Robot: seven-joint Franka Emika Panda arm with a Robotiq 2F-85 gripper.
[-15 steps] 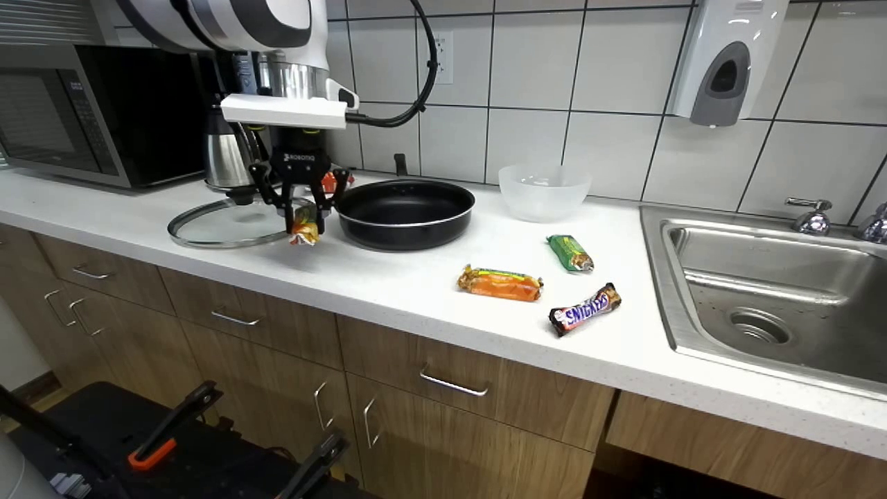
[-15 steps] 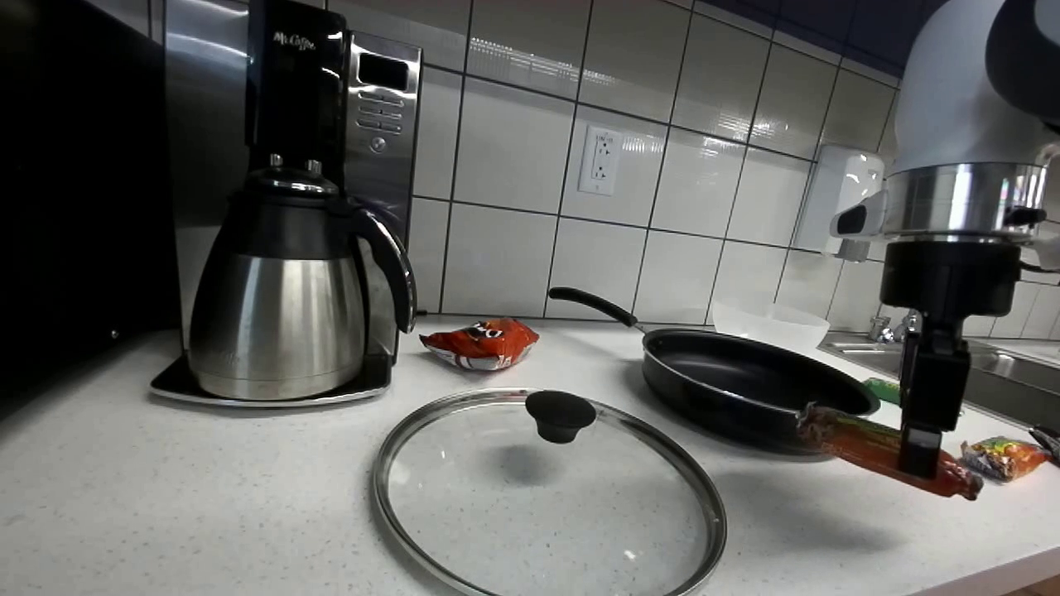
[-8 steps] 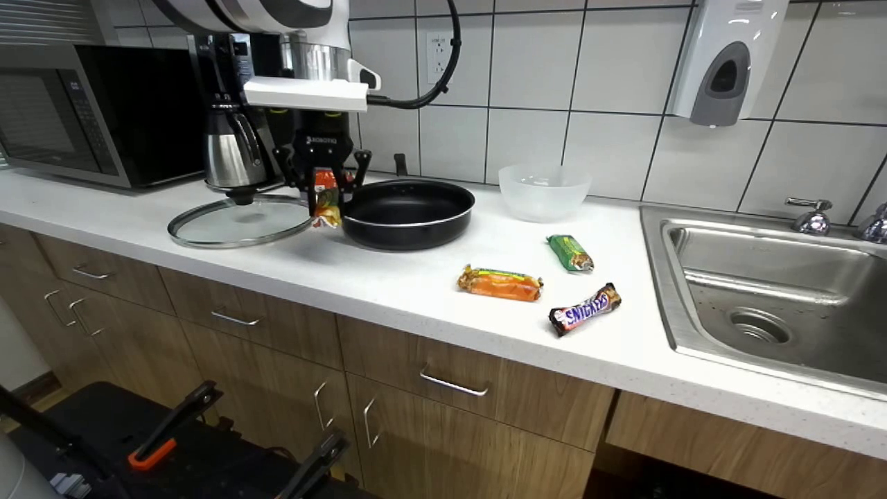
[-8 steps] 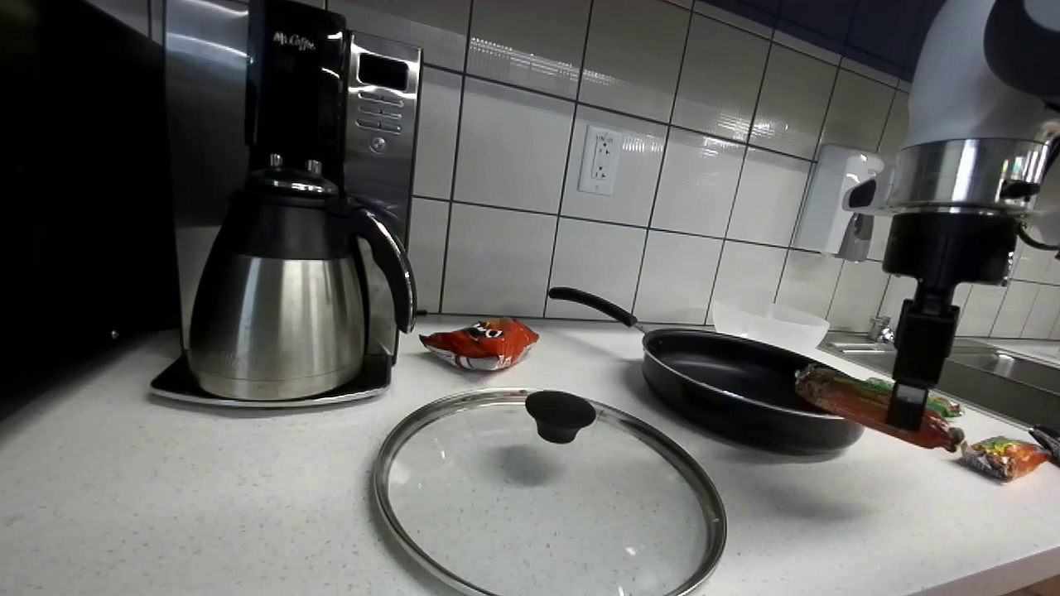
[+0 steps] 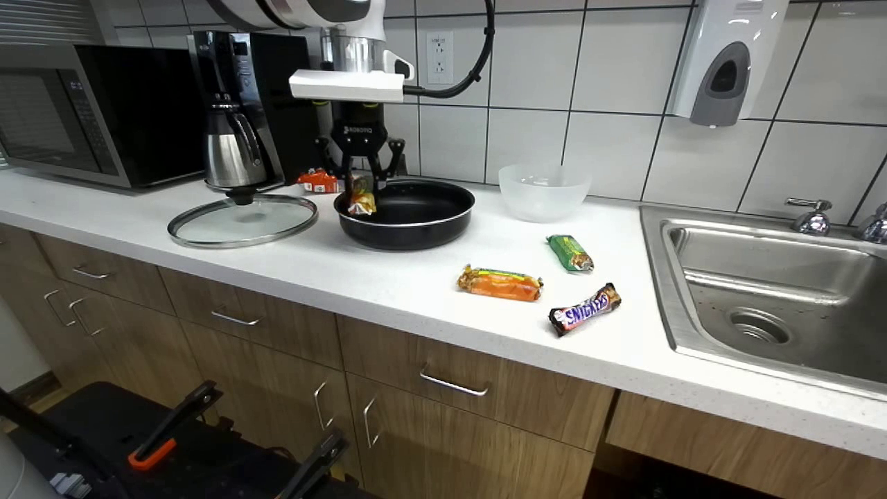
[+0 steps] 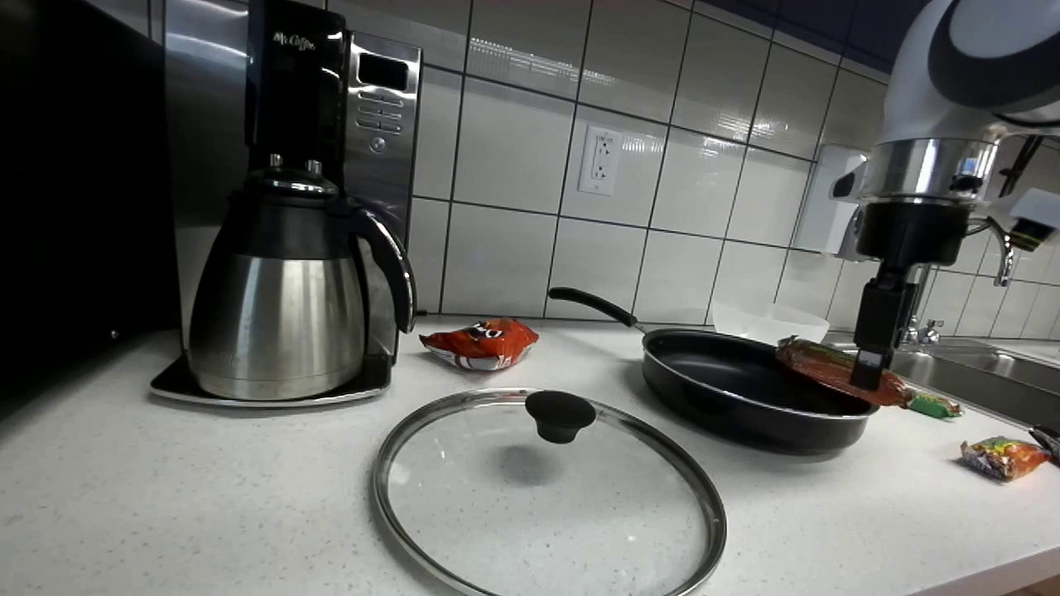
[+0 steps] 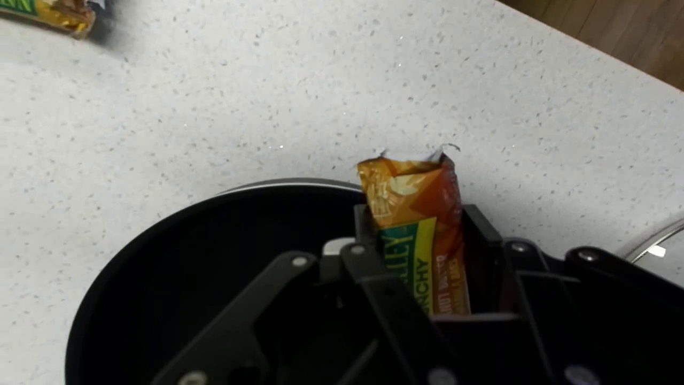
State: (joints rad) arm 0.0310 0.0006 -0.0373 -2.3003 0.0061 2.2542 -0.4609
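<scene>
Pinching an orange snack bar (image 7: 411, 208) between jaws standing partly apart, the gripper (image 5: 362, 194) is holding it over the rim of the black pan (image 5: 409, 235) (contact is proving hard to judge). In the wrist view, the gripper is hiding the bar's lower end, and the frame is cropping the pan, the glass lid (image 7: 665, 259) and a second wrapped bar (image 7: 53, 13).

Wrist view close, facing down; pan (image 5: 405, 234) in both exterior views.
</scene>
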